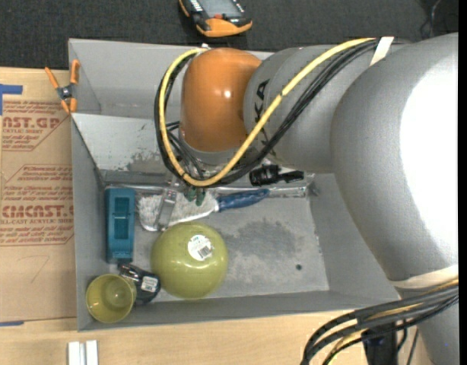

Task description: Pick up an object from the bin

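1. Gripper (pixel 185 195) hangs under the arm's orange wrist cover (pixel 218 105), low over the bin (pixel 294 280) floor close to its back wall and left of the middle. The cover hides so much that I cannot tell how far open it is, and nothing shows in its hold
2. Nearest is the white bristle head of a brush, just beside it towards the left wall
3. The brush's blue handle (pixel 241 199) lies just beside it on the other side, its long axis running along the back wall
4. An upturned olive-green bowl (pixel 189 261) with a sticker sits near, straight towards the front wall from the gripper
5. A teal block (pixel 119 223) lies along the left wall, and a yellow-green cup (pixel 109 296) sits in the front left corner, both farther off
6. Judging by this, the brush head needs the smallest shift, a little leftward; the bowl would need a move towards the front wall
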You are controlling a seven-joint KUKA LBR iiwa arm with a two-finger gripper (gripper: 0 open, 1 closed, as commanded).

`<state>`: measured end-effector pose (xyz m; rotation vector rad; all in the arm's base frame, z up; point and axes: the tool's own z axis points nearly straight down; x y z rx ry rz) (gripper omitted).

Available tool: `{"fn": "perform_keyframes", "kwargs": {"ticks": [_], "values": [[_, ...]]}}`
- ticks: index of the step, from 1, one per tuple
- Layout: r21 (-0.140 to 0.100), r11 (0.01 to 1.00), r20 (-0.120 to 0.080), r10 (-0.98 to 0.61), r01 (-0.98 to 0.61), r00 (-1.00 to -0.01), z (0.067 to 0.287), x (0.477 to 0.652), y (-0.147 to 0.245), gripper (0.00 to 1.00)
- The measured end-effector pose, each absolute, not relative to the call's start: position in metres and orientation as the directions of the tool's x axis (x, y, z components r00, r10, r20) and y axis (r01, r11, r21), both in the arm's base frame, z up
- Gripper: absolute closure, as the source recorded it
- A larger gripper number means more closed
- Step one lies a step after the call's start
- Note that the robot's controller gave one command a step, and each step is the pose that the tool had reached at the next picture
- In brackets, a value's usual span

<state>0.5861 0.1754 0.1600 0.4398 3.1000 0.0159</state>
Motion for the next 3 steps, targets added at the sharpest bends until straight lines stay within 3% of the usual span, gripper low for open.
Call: {"fn": "perform_keyframes", "kwargs": {"ticks": [1,2,3], "values": [[0.003,0.999,-0.003,-0.053,-0.053,-0.999,0.15,0.593,0.164,0.0],[0.011,0.933,-0.006,0.359,0.359,-0.933,0.067,0.587,0.172,0.0],[0.01,0.994,-0.016,0.107,0.107,-0.994,0.071,0.594,0.179,1.0]]}}
